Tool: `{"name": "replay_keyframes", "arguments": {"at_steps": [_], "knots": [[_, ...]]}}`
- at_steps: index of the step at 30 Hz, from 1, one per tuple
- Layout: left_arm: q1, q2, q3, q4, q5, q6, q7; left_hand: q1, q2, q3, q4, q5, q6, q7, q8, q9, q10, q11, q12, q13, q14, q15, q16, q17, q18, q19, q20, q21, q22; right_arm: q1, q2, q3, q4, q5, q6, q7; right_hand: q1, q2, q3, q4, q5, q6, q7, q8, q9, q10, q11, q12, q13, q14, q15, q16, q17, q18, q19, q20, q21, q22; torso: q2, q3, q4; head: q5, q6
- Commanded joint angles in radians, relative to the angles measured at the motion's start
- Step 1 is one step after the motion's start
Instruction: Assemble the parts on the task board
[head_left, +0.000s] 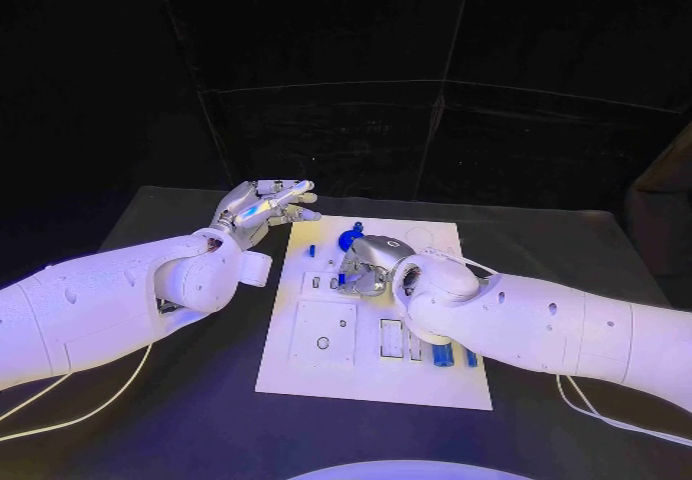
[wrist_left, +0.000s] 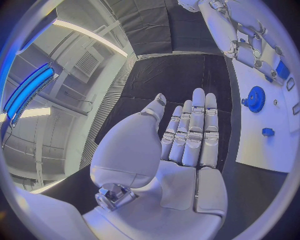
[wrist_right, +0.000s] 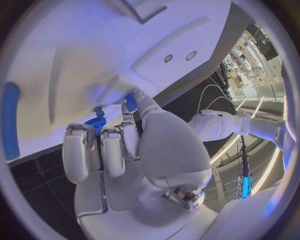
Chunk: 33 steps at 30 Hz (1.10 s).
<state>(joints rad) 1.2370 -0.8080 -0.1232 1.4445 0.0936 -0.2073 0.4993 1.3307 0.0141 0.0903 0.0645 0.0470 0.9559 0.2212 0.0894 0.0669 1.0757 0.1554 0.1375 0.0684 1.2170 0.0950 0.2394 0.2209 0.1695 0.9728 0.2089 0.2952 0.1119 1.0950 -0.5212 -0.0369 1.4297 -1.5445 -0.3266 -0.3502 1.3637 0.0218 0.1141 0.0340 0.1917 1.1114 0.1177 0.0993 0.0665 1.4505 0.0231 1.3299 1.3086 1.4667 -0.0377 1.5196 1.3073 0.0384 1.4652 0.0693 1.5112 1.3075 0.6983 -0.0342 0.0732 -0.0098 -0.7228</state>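
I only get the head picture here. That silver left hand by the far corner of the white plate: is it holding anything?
Observer: No. The left wrist view shows the left hand with a bare palm, its fingers straight and side by side, over the black table beside the white task board.
Operator: What is under the right one?
Observer: In the right wrist view the right hand curls its fingertips at a small smooth blue block over the board; I cannot tell whether they grip it.
Operator: And the blue blob beyond it?
Observer: The left wrist view shows a blue toothed gear wheel on the board, with a small blue block apart from it.
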Motion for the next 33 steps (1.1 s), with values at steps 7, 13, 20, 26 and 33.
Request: {"name": "replay_keyframes", "arguments": {"at_steps": [7, 13, 20, 26, 33], "knots": [[0.002, 0.001, 0.001, 0.0, 0.0, 0.015, 0.002, -0.001, 0.007, -0.001, -0.005, 0.004, 0.007, -0.001, -0.002, 0.0, 0.007, -0.001, -0.006, -0.001, 0.005, -0.003, -0.004, 0.001, 0.015, 0.008, -0.002, -0.004, -0.001, -0.003, -0.002, -0.002, -0.002, -0.021, 0.031, -0.029, -0.002, -0.009, 0.012, -0.002, -0.002, 0.003, -0.007, -0.009, 0.0, -0.009, 0.002, -0.009, 0.052, 0.08, -0.007, -0.006, 0.153, -0.005, 0.022, -0.004, -0.002, 0.111, 0.0, -0.0001, 0.0006, 0.002, -0.003], [0.002, 0.0, 0.001, 0.001, 0.0, 0.015, 0.002, -0.001, 0.007, -0.001, -0.005, 0.004, 0.007, -0.001, -0.002, 0.0, 0.007, -0.001, -0.006, -0.001, 0.005, -0.003, -0.004, 0.001, 0.015, 0.008, -0.002, -0.004, -0.001, -0.003, -0.002, -0.002, 0.0, -0.024, 0.032, -0.028, -0.01, -0.024, 0.016, -0.004, -0.001, -0.005, -0.002, -0.017, 0.0, -0.011, 0.006, -0.012, 0.051, 0.08, -0.003, -0.006, 0.152, -0.005, 0.021, -0.001, -0.004, 0.109, 0.001, 0.0003, -0.0003, 0.002, -0.003], [0.002, 0.0, 0.001, 0.0, 0.0, 0.016, 0.001, -0.001, 0.007, -0.001, -0.005, 0.004, 0.007, -0.001, -0.002, 0.0, 0.007, -0.001, -0.006, -0.001, 0.005, -0.003, -0.004, 0.001, 0.015, 0.008, -0.002, -0.004, -0.001, -0.004, 0.001, -0.002, -0.001, -0.025, 0.044, -0.029, -0.018, -0.036, 0.019, -0.003, 0.0, -0.015, 0.003, -0.025, -0.001, -0.014, 0.01, -0.017, 0.048, 0.079, 0.0, -0.008, 0.149, -0.004, 0.02, 0.002, -0.005, 0.107, 0.0, -0.0004, 0.0011, -0.001, -0.003], [0.002, 0.0, 0.001, 0.0, 0.0, 0.02, -0.001, -0.001, 0.008, -0.001, -0.006, 0.004, 0.006, -0.001, -0.003, 0.0, 0.007, -0.001, -0.007, -0.001, 0.005, -0.003, -0.005, 0.002, 0.015, 0.008, -0.002, -0.005, -0.002, -0.005, 0.002, -0.002, -0.003, -0.024, 0.048, -0.03, -0.032, -0.06, 0.019, -0.003, 0.003, -0.034, 0.01, -0.034, -0.002, -0.025, 0.017, -0.034, 0.036, 0.078, 0.005, -0.012, 0.143, -0.002, 0.016, 0.006, -0.009, 0.1, 0.0, 0.0, 0.0005, -0.003, -0.003], [0.002, 0.0, 0.001, 0.001, 0.0, 0.022, -0.003, 0.0, 0.01, 0.0, -0.008, 0.004, 0.006, 0.0, -0.003, 0.0, 0.006, -0.001, -0.008, -0.001, 0.005, -0.003, -0.005, 0.003, 0.015, 0.009, -0.002, -0.005, -0.002, -0.007, 0.003, -0.002, -0.003, -0.02, 0.043, -0.03, -0.042, -0.071, 0.021, -0.001, 0.006, -0.047, 0.014, -0.037, -0.002, -0.035, 0.021, -0.051, 0.023, 0.077, 0.009, -0.013, 0.143, -0.002, 0.015, 0.01, -0.01, 0.097, 0.001, 0.0006, 0.0003, -0.005, -0.001]]}}
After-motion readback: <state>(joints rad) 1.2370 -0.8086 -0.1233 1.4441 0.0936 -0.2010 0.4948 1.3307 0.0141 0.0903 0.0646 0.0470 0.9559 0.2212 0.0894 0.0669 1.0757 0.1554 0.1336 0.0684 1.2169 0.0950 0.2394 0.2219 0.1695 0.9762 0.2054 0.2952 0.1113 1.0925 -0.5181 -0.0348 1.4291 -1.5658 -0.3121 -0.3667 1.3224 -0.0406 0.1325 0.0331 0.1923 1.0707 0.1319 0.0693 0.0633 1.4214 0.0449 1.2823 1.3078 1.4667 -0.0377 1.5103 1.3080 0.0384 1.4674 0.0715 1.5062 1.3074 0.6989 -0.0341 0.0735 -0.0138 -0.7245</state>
